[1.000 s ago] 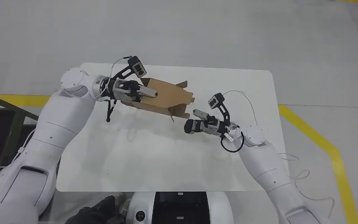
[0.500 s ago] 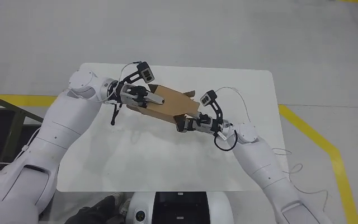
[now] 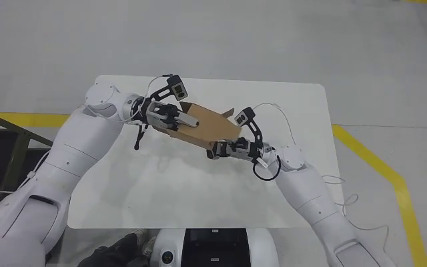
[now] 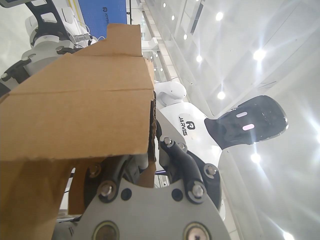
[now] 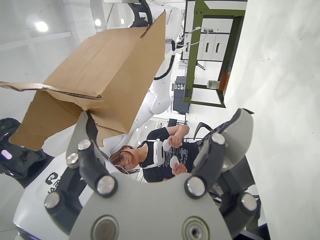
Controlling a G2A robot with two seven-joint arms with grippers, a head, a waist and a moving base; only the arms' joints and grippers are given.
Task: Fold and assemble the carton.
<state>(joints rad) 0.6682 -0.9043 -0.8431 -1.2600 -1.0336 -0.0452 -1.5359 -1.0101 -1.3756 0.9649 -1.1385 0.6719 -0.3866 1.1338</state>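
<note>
Clamping one end of the box (image 3: 208,125), the left claw (image 3: 187,121) is holding it off the table (image 3: 167,193). The right claw (image 3: 213,151), wide open and empty, is meeting the far flap (image 5: 57,118). Risk: pushing may wrench it loose.

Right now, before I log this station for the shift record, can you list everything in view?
carton: one, brown, held over the table, end flaps still loose.
table: one, white, under both arms.
floor stripe: two stretches, yellow, on the grey floor either side of the table.
cabinet: one, green frame with white drawers, in the room beyond the table.
left gripper: one, grey and black, shut on one end of the carton.
right gripper: one, grey and black, open at the carton's opposite end, one finger against a flap.
</note>
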